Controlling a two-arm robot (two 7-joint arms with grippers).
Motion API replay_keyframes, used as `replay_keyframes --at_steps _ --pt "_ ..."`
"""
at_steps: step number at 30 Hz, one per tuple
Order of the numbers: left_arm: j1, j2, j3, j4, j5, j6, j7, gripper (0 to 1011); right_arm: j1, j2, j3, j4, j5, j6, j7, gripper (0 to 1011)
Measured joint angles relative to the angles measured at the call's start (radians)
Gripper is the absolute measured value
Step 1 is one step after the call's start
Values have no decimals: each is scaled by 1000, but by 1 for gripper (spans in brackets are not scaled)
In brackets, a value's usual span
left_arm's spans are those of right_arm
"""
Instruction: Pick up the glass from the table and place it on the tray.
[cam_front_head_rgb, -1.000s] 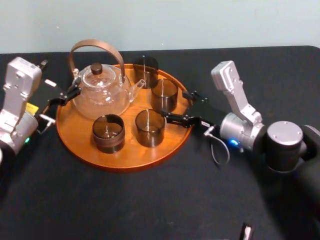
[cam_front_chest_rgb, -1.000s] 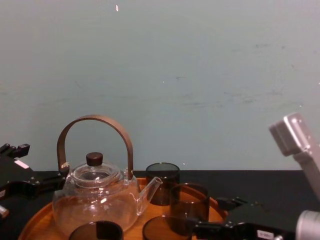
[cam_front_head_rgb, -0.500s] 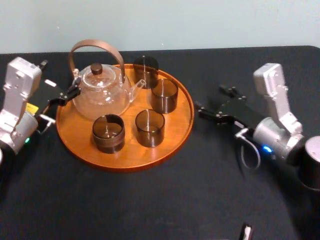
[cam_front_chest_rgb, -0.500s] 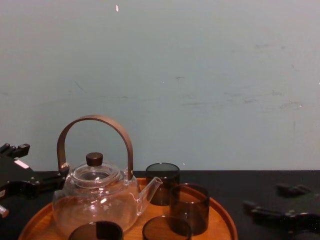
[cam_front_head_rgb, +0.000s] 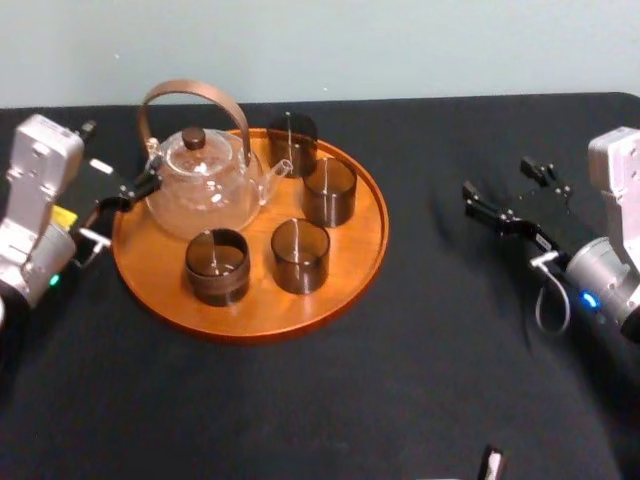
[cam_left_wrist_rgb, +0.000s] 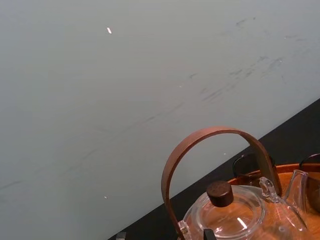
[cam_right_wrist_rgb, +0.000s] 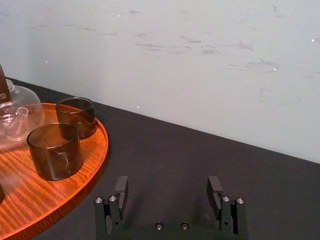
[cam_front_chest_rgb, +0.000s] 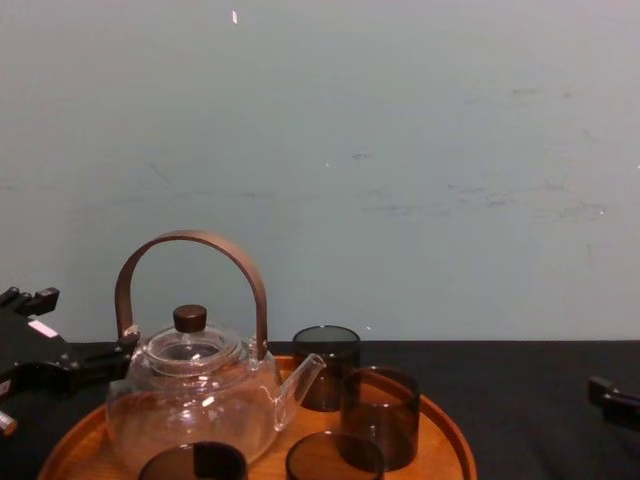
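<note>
Left tool (cam_front_head_rgb: 128, 192): parked at the left rim of the tray (cam_front_head_rgb: 250, 318), just beside the teapot (cam_front_head_rgb: 200, 185). Same spot as a second ago. Apart or together: apart.

Tray: carries the teapot and four dark glasses, all upright, none touching. The mid-right glass (cam_front_head_rgb: 329, 190) and the front-right glass (cam_front_head_rgb: 300, 256) sit where they sat a second ago. Neither has shifted or tipped.

Right tool (cam_front_head_rgb: 508, 190): the one change. A second ago it was reaching over the tray's right rim, close beside those two glasses. Half a second ago it had cleared the rim. Now it hangs over bare desk (cam_front_head_rgb: 330, 400), well apart from the tray. The right wrist view shows its jaws spread wide with nothing between them.

Reading: an empty, spread tool backing off, with every glass standing steady inside the rim, suggests the release is done. The glass in question is on the tray, most likely one of the right-hand pair, though which one I cannot tell. The placing step looks complete. What is left appears to be the retreat.
</note>
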Motion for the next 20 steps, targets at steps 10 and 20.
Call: replay_keyframes --at_steps 10,20 --pt "0 0 0 0 0 0 0 1001 6 -1 -8 6 1 1 12 1002" --pt "0 0 0 0 0 0 0 1001 9 -1 -12 8 3 1 17 1002"
